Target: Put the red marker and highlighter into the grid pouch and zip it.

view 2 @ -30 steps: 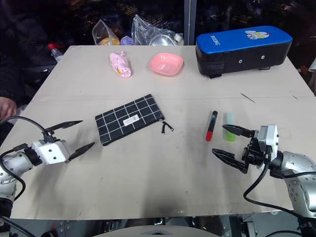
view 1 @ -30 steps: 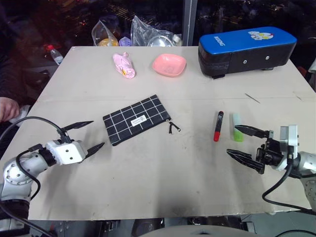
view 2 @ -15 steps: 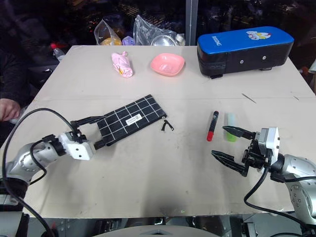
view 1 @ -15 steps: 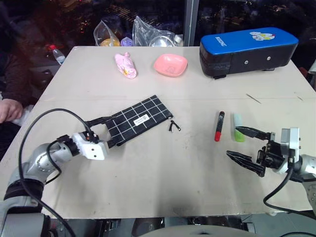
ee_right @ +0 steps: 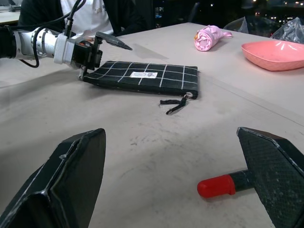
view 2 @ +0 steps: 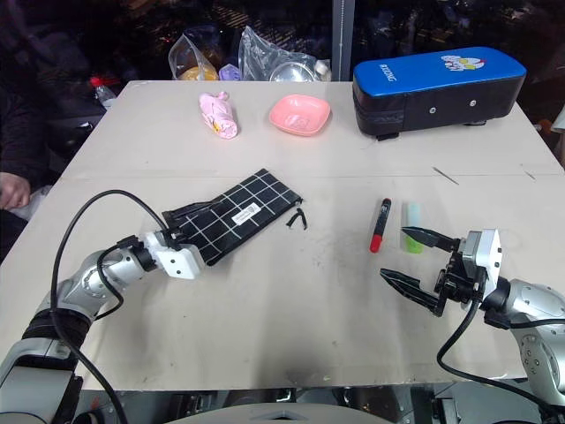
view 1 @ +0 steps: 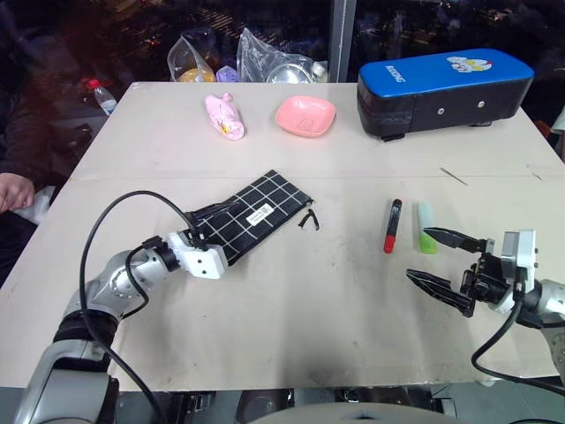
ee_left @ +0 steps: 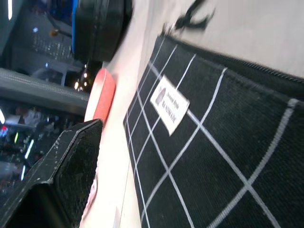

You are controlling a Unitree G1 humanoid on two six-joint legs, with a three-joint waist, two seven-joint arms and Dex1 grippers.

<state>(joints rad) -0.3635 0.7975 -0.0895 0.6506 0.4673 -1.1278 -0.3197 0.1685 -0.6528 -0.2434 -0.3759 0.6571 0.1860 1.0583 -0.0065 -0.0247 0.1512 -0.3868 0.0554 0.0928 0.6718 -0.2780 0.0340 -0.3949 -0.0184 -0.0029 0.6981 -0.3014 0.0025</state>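
The grid pouch (view 1: 254, 215) lies flat at mid-table, its zipper pull (view 1: 308, 218) off its right end. My left gripper (view 1: 221, 231) is open at the pouch's left end. One finger (ee_right: 114, 42) hangs over the fabric and the other is down at the pouch's edge. To the right, the red marker (view 1: 389, 226) and the green highlighter (view 1: 425, 228) lie side by side. My right gripper (view 1: 418, 254) stands open just in front of them, with its upper fingertip over the highlighter's near end and nothing held.
A blue-and-black case (view 1: 446, 88), a pink bowl (view 1: 305, 115) and a pink bundle (view 1: 222, 117) sit along the back. Plastic bags (view 1: 265, 62) and a bottle (view 1: 99, 95) lie beyond the far edge. A person's hand (view 1: 13, 190) rests at the left edge.
My left gripper has swept right and forward from the table's left side onto the pouch's left end. The pouch has turned slightly. The right gripper has stayed put.
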